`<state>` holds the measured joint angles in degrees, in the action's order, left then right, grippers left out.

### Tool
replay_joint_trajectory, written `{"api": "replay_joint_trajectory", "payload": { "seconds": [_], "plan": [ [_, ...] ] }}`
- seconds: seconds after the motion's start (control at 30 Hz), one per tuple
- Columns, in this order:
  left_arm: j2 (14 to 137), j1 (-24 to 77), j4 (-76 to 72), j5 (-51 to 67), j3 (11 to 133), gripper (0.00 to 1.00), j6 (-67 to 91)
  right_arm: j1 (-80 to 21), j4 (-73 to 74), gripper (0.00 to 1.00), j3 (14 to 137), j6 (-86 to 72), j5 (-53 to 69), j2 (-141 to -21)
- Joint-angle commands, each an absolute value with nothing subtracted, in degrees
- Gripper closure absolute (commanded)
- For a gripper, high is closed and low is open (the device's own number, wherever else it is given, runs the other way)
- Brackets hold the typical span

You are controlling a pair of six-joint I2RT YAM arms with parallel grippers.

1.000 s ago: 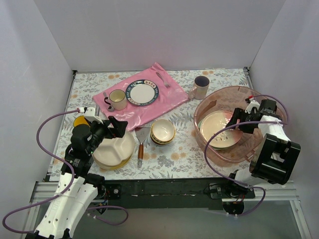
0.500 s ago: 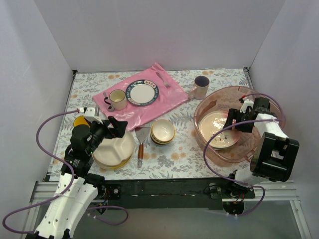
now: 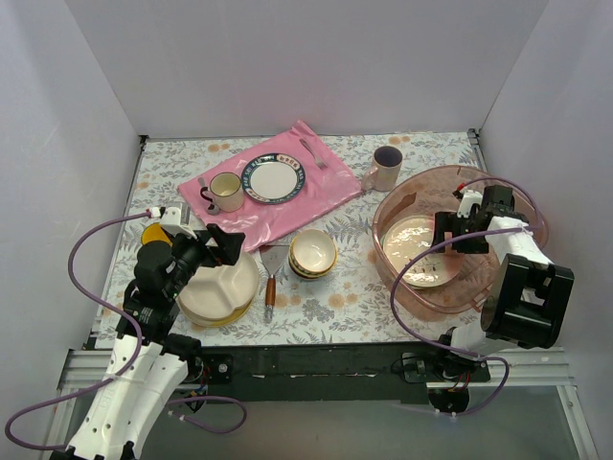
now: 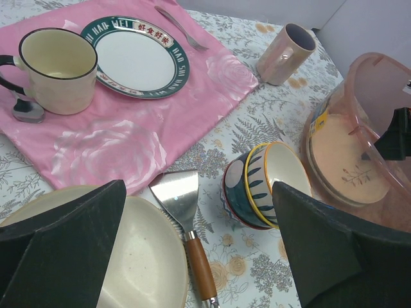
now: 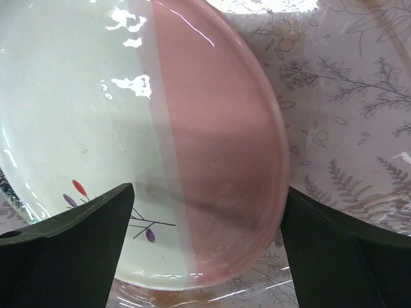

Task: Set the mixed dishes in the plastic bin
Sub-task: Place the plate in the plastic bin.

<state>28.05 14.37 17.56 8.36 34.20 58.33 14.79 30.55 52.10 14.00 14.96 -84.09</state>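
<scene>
right gripper (image 5: 209, 189) hangs inside the bin (image 3: 397, 196), jaws wide and empty, over the plate (image 5: 77, 115) lying there. left gripper (image 4: 199, 185) gapes empty above the divided plate (image 4: 148, 256), bowls (image 4: 257, 186) nearby.

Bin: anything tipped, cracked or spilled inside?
Nothing stands out. The plates lie flat on the floor of the bin, with no cracks or spills that I can see. The right gripper hangs open above them.

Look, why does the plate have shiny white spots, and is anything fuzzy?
Right wrist view: those spots are light glaring off the glossy plate; nothing looks fuzzy. Left wrist view: sharp, and the plastic bin shines a little. Top view: even light, soft shadows.
</scene>
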Motion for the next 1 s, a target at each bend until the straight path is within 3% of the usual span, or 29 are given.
{"api": "replay_joint_trajectory", "payload": {
  "seconds": [0.0,0.7,0.97],
  "plan": [
    [27.3,14.2,16.8,8.8,33.7,0.02,57.6,14.4,30.8,0.01,54.9,16.8,12.3,-81.6],
    [28.0,14.2,17.0,8.5,33.7,0.02,57.7,14.4,32.2,0.02,57.6,23.5,14.3,-67.8],
    [29.1,14.2,17.2,8.2,33.9,0.02,58.1,14.4,31.9,0.02,59.3,24.4,21.4,-62.4]
  ]
}}
